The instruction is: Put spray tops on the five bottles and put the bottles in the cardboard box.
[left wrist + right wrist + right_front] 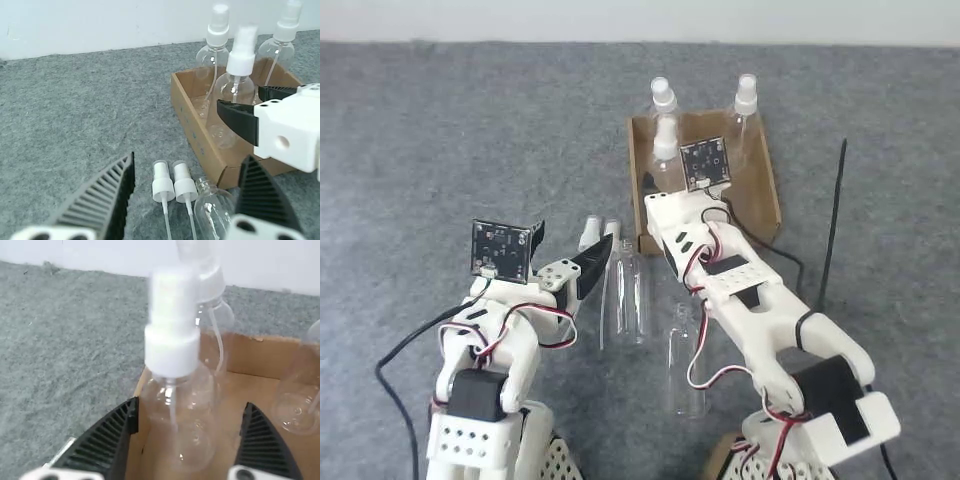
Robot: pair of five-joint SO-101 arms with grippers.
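Observation:
The cardboard box (760, 205) holds three clear bottles with white spray tops. Two stand at the far side (664, 97) (747, 95). The nearer bottle (177, 405) stands at the box's left side between the fingers of my right gripper (187, 412), which is open with gaps on both sides. My left gripper (189, 160) is open above the carpet, just short of two loose spray tops (161, 182) (184, 181) and a topless bottle (215, 205). That bottle (623, 295) lies on its side, as does a second topless bottle (685, 365).
Grey carpet (440, 150) covers the table, with free room to the left of the box. The right arm (740, 285) stretches over the box's near wall. A black cable (832, 230) runs along the right side.

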